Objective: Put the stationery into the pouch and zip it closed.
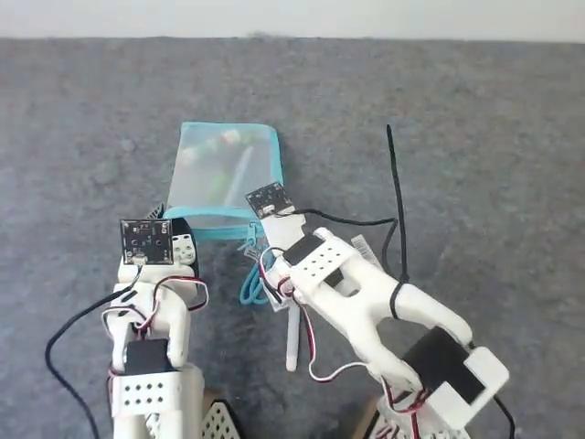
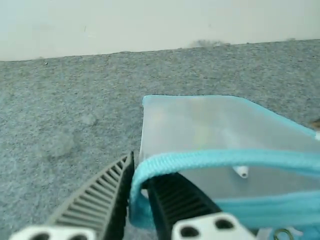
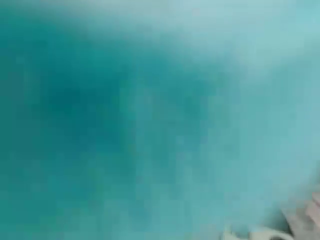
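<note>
The translucent pouch (image 1: 227, 174) with teal trim lies on the grey table (image 1: 475, 137), and coloured stationery (image 1: 225, 143) shows faintly through it. My left gripper (image 2: 139, 201) is shut on the pouch's teal zipper edge (image 2: 210, 159) at its near left corner (image 1: 179, 222). My right arm (image 1: 315, 261) reaches to the near right end of that edge, its gripper down at the table on the near side of the wrist camera board (image 1: 270, 199). Blurred teal pouch fabric (image 3: 125, 110) sits very close in the right wrist view. A white pen (image 1: 292, 340) lies on the table beside the right arm.
A teal strap loop (image 1: 249, 285) trails from the pouch toward the arms. A black cable (image 1: 397, 187) rises from the right arm. Open grey table lies to the far left and right, with a pale wall (image 2: 150, 22) behind.
</note>
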